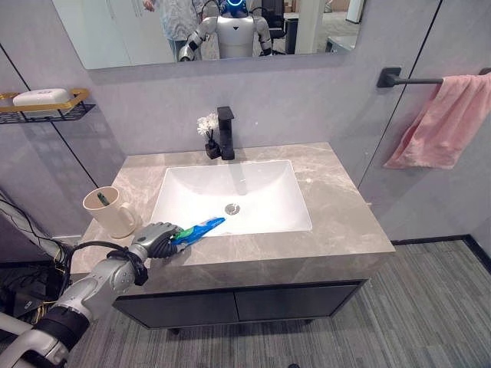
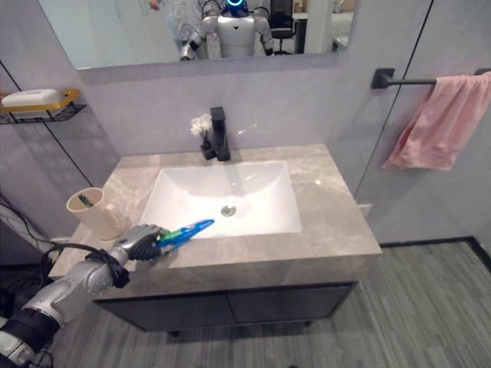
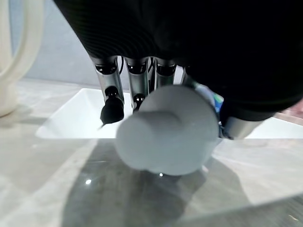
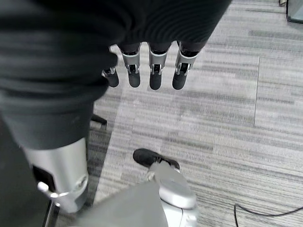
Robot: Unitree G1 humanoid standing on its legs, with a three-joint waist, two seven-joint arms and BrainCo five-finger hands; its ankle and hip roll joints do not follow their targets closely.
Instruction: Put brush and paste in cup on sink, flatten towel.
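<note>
One toothpaste tube (image 1: 198, 229), blue and green, held by the left hand (image 1: 153, 241) at the front left of the table (image 1: 337, 222): the fingers (image 3: 112, 105) curl over the tube's cap end, the blue tail sticking out past them toward the white sink basin (image 1: 253, 192). In the left wrist view the tube's white cap (image 3: 165, 137) faces the camera, just below the curled fingers. One cream cup (image 1: 110, 212) with a green toothbrush (image 1: 102, 198) inside, just beside the hand on the table's left edge. One pink towel (image 1: 445, 123), bunched, hanging on the wall bar (image 1: 403, 78). One black faucet (image 1: 225, 132) behind the basin. Right hand (image 4: 142, 71): fingers straight and relaxed, hanging above the floor (image 4: 227, 118).
</note>
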